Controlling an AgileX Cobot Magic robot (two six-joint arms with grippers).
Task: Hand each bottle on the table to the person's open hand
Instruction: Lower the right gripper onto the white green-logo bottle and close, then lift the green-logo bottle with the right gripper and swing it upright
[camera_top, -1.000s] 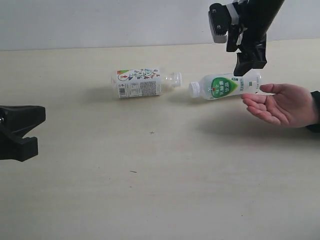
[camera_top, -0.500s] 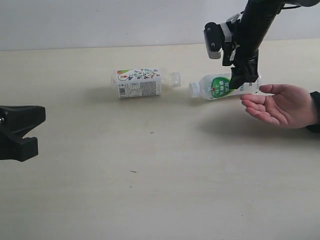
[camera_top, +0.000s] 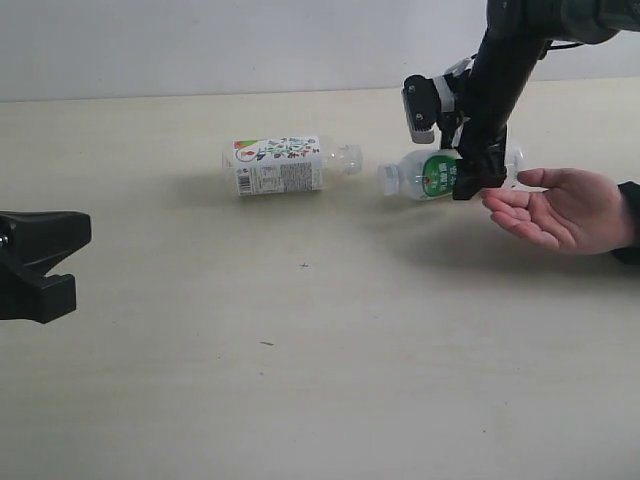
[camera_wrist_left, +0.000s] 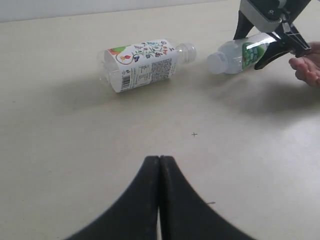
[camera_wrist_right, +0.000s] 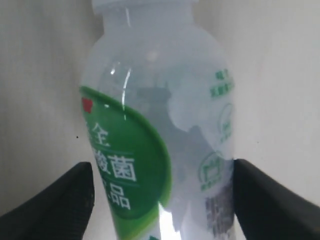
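Note:
A clear bottle with a white-green label and white cap (camera_top: 428, 173) (camera_wrist_right: 155, 125) lies on its side on the beige table (camera_top: 320, 380). My right gripper (camera_top: 473, 172) (camera_wrist_right: 162, 200) is down over its body, open, with one finger (camera_wrist_right: 65, 200) on each side of the label. A short bottle with a white floral label (camera_top: 280, 165) (camera_wrist_left: 142, 65) lies on its side to its left. The person's open hand (camera_top: 560, 210) waits palm up just right of the green-label bottle. My left gripper (camera_top: 75, 262) (camera_wrist_left: 160, 160) hovers shut and empty at the table's left.
A pale wall (camera_top: 200, 45) runs behind the table's far edge. A few small dark specks (camera_top: 303, 265) mark the tabletop between the bottles and the near edge.
My right gripper has come down and slightly left from above the bottle and now straddles its body. The bottles, the hand and the left gripper have stayed put.

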